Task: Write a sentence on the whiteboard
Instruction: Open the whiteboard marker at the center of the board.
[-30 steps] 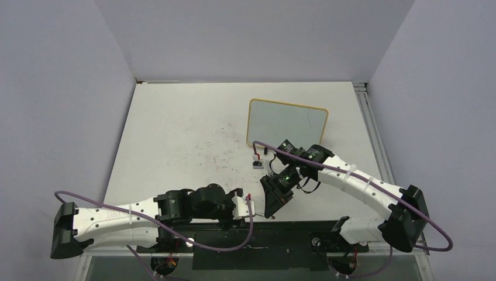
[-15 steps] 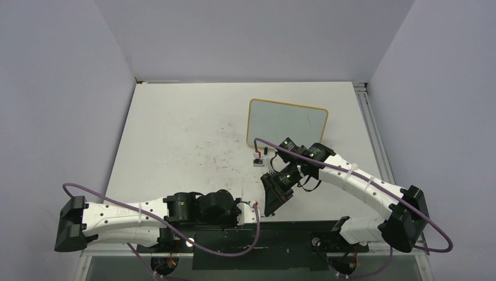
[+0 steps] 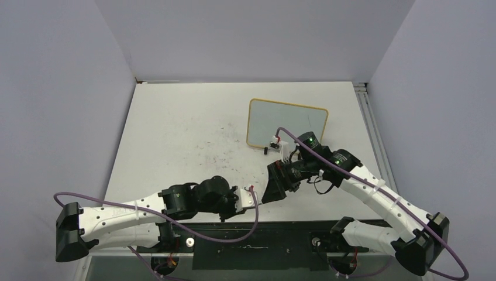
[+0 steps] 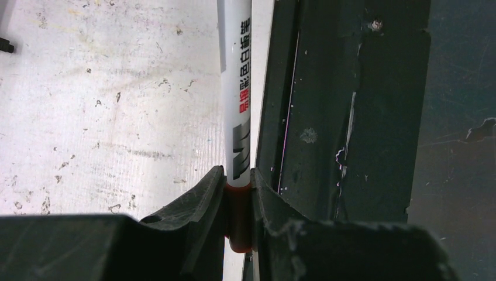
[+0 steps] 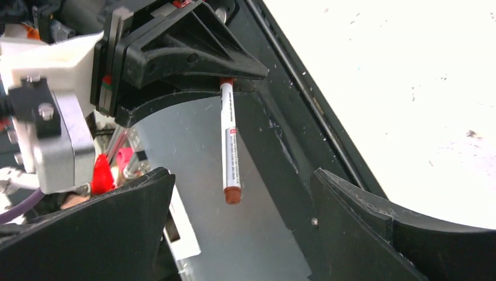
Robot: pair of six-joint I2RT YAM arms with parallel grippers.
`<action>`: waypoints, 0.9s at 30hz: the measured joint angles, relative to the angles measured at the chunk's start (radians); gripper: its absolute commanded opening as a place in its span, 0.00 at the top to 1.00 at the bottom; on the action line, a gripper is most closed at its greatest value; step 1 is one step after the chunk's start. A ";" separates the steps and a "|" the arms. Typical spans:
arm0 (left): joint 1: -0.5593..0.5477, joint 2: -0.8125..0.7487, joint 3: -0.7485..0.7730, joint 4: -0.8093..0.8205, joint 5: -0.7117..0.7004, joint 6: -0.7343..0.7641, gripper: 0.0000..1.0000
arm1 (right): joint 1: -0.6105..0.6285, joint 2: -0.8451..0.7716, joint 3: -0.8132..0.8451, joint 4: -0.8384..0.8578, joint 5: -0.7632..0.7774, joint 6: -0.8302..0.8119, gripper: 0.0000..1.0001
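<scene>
Pale lilac walls (image 3: 245, 35) on three sides of a white table (image 3: 169, 129) (scuffed, ink-flecked)

Yellow-framed rectangular whiteboard (image 3: 286, 123) lies on the white table (image 3: 175, 134) at 1 o'clock; white plastic marker (image 4: 237, 88) in the left gripper (image 4: 238, 187) at 6 o'clock, right gripper (image 3: 272, 188) just beside.

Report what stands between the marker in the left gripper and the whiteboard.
The right gripper, jaws open, hangs over the table directly between the left gripper, shut on the marker, and the whiteboard. Its wrist crosses that path too.
</scene>
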 measured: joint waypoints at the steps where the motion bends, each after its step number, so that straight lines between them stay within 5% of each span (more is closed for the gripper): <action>1: 0.021 0.006 0.010 -0.004 0.024 -0.001 1.00 | 0.000 -0.029 -0.013 0.023 0.016 0.016 0.10; 8: 0.077 0.074 0.053 -0.027 0.134 -0.008 1.00 | 0.016 -0.116 -0.123 0.157 0.121 0.129 0.18; 15: 0.077 0.083 0.053 -0.051 0.180 -0.009 1.00 | 0.082 -0.113 -0.186 0.292 0.164 0.230 0.43; 27: 0.093 0.082 0.053 -0.053 0.212 -0.012 1.00 | 0.197 -0.093 -0.227 0.423 0.139 0.313 0.52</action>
